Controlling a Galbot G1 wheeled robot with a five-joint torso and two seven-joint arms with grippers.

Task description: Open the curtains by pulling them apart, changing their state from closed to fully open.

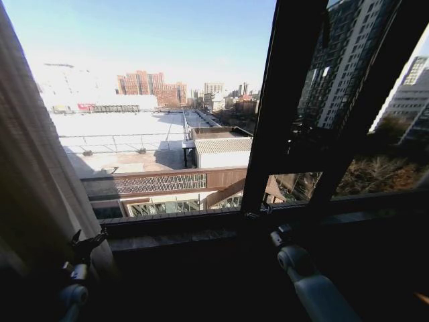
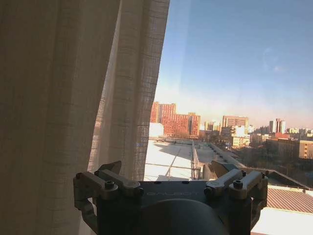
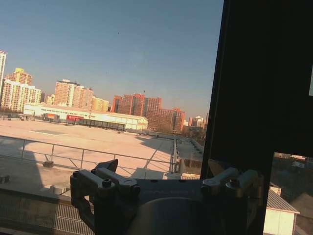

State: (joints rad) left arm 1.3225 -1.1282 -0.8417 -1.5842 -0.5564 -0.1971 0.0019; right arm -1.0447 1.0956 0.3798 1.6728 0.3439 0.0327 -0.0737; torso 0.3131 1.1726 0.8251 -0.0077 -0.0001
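Observation:
A sheer cream curtain (image 1: pixel 33 168) with vertical pleats hangs gathered at the far left of the window. In the left wrist view the same curtain (image 2: pixel 63 98) covers the side beside the glass. My left gripper (image 1: pixel 87 241) sits low, just off the curtain's inner edge, and in its own wrist view the left gripper (image 2: pixel 166 169) is open with nothing between its fingers. My right gripper (image 1: pixel 277 235) is low in front of the sill, near the dark window post. The right gripper (image 3: pixel 163 166) is also open, holding nothing and facing the glass.
A wide dark window post (image 1: pixel 281 100) stands right of centre, and it also rises beside the right gripper as the window post (image 3: pixel 264 88). A dark sill (image 1: pixel 174 235) runs below the glass. Rooftops and city buildings lie beyond the pane.

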